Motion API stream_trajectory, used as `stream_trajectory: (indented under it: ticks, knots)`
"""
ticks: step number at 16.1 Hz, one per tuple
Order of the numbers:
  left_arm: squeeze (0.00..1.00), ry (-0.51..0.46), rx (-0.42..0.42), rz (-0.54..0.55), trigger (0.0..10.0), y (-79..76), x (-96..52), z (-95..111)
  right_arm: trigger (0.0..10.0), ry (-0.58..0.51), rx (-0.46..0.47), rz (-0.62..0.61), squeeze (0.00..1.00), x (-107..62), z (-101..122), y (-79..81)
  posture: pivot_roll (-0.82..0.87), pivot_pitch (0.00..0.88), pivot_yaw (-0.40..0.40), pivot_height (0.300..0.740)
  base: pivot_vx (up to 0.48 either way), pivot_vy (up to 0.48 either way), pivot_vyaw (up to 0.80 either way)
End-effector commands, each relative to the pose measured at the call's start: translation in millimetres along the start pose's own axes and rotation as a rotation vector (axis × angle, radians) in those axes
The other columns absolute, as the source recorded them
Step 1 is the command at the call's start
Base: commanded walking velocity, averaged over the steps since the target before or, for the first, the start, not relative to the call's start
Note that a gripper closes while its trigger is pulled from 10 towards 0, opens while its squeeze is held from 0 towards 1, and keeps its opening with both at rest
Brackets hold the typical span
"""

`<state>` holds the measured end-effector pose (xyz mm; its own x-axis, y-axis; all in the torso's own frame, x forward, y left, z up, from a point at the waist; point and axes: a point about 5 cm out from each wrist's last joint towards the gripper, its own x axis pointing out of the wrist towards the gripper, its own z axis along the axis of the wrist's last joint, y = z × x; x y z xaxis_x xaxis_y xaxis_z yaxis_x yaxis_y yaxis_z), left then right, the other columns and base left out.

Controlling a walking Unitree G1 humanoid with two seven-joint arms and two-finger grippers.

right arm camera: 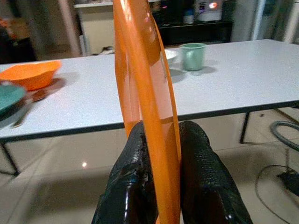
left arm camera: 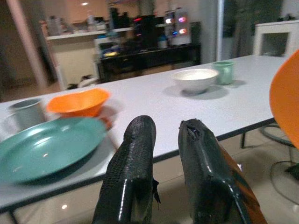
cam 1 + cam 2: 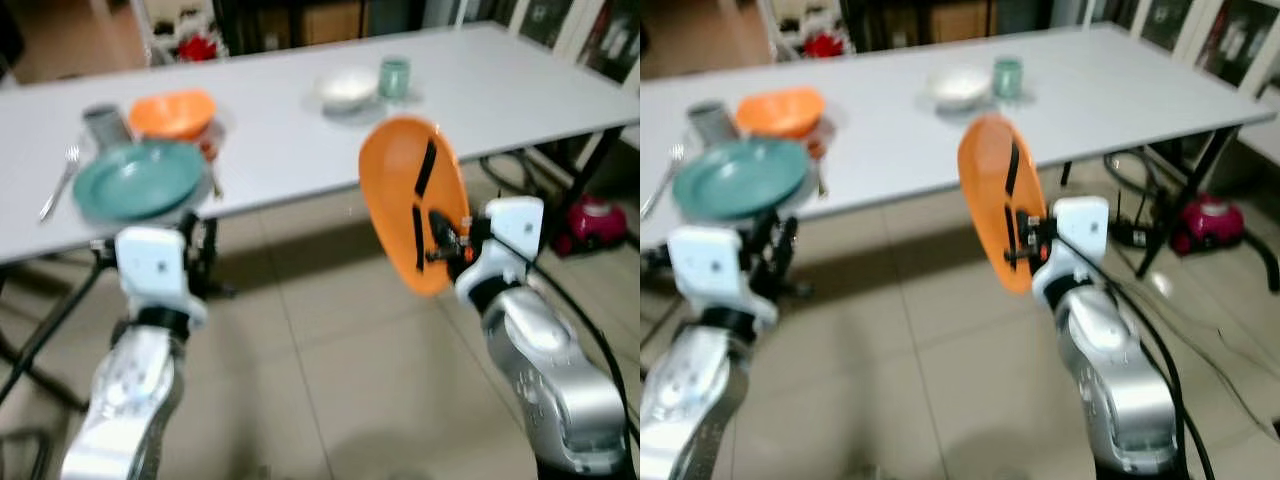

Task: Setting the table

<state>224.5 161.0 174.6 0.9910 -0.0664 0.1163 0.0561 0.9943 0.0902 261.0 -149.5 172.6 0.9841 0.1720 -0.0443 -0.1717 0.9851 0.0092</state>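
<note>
— What has my right gripper (image 1: 161,186) got?

— I see its two black fingers (image 1: 128,186) clamped on the rim of an orange plate (image 3: 412,200), one on each face. The plate stands on edge, held up in the air over the tiled floor (image 3: 330,370), just short of the near edge of the white table (image 3: 280,140).

— And my left gripper (image 2: 163,154)?

— I have it raised on the left, also short of the table's near edge. Its fingers are a narrow gap apart and hold nothing.

— What is on the table on my left?

— A green plate (image 3: 137,178) lies flat at the near edge, just beyond my left gripper. A fork (image 3: 58,180) lies to its left. Behind the plate sits an orange bowl (image 3: 173,113), with a grey cup (image 3: 103,123) just to the left of the bowl.

— And further right?

— A white bowl (image 3: 345,88) and a pale green cup (image 3: 394,76) stand close together towards the far side of the table, the cup to the right of the bowl. On the floor at the far right, beside the table leg, I see a red object (image 3: 592,222) and black cables (image 3: 520,180).
</note>
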Motion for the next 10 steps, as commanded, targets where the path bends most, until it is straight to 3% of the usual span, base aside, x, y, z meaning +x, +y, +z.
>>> stream_trajectory:
  ticks: [1,3,7,9,10]
  knots:
    - [0.0,-0.015,-0.001,-0.023,10.0,-4.6,0.8,3.4,10.0,-0.067,-0.01,-0.037,0.0,-2.6,12.9,-8.4,-0.09,0.046,0.054,0.74,0.409,0.0,0.0]
    - [0.0,-0.015,-0.001,-0.027,10.0,-5.0,1.0,3.2,10.0,-0.062,0.013,-0.04,0.0,-2.7,13.1,-9.0,-0.1,0.047,0.055,0.74,0.409,0.0,-0.24]
    - [0.0,-0.019,-0.004,-0.04,10.0,-7.1,1.5,3.8,10.0,-0.074,0.086,-0.033,0.0,-3.6,15.6,-9.9,-0.1,0.047,0.057,0.74,0.412,0.0,-0.79]
    - [0.0,-0.023,-0.006,-0.047,10.0,-8.3,1.8,4.6,10.0,-0.114,0.21,0.006,0.0,-3.2,22.9,-8.9,-0.1,0.047,0.059,0.74,0.412,0.0,-0.29]
    - [0.0,-0.025,-0.006,-0.051,10.0,-8.8,2.0,5.0,10.0,-0.14,0.315,0.058,0.0,-2.4,30.4,-7.4,-0.1,0.047,0.061,0.74,0.409,0.0,0.0]
